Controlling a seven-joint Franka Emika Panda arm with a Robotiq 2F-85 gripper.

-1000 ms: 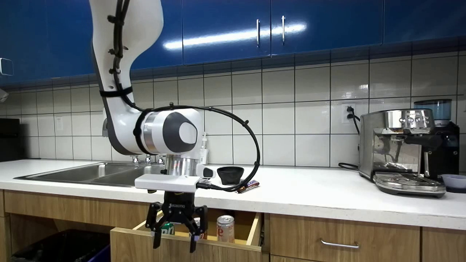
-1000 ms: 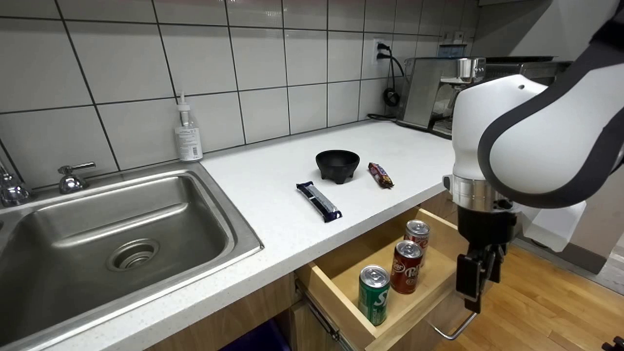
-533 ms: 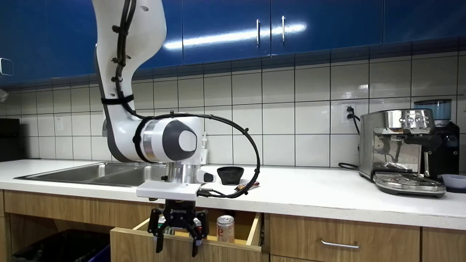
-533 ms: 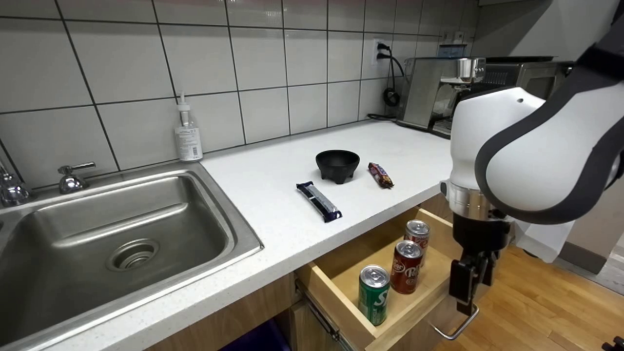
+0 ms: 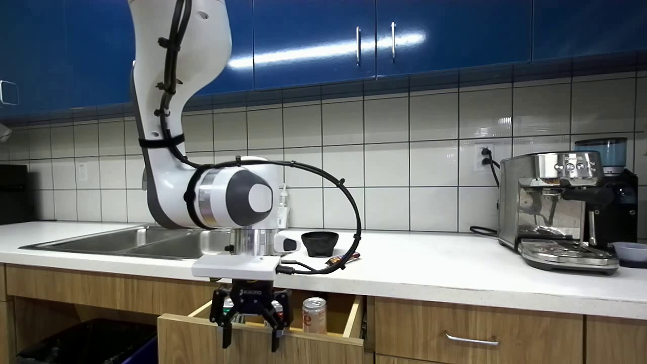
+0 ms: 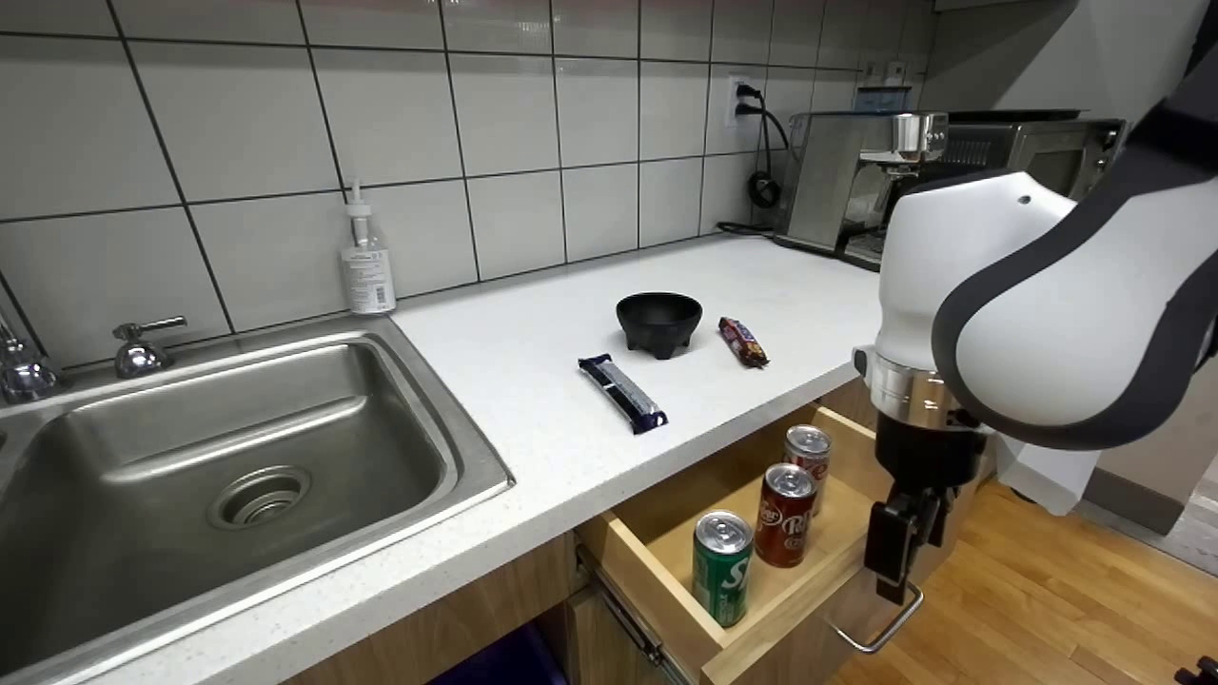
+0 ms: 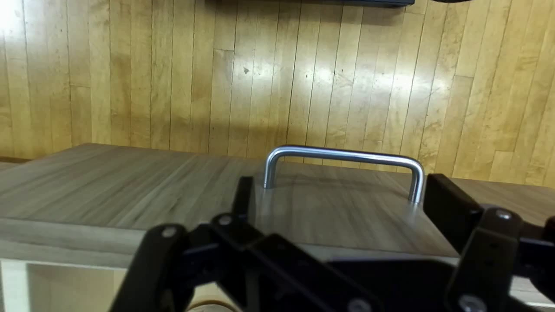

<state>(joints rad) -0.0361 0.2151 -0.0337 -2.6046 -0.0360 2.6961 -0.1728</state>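
Open drawer (image 6: pixel 657 592)
Upright inside, in an exterior view: dark-red can (image 6: pixel 782 521), green can (image 6: pixel 721 576) at its eight o'clock, third can (image 6: pixel 814 459) at one.

Pretty much a glossy white arm (image 5: pixel 204 55) with dark grey edging (image 6: pixel 1075 435), shiny metal rings (image 5: pixel 252 242) and a rounded grey joint cap (image 5: pixel 238 191) with a white oval (image 5: pixel 260 197) in it. Black cables (image 5: pixel 172 55) are strapped and clipped along it, bowing out in one big loop. Gripper (image 5: pixel 251 344) is basically all black with pale ROBOTIQ lettering (image 5: pixel 251 292) and a few round silvery screws (image 7: pixel 504 214).
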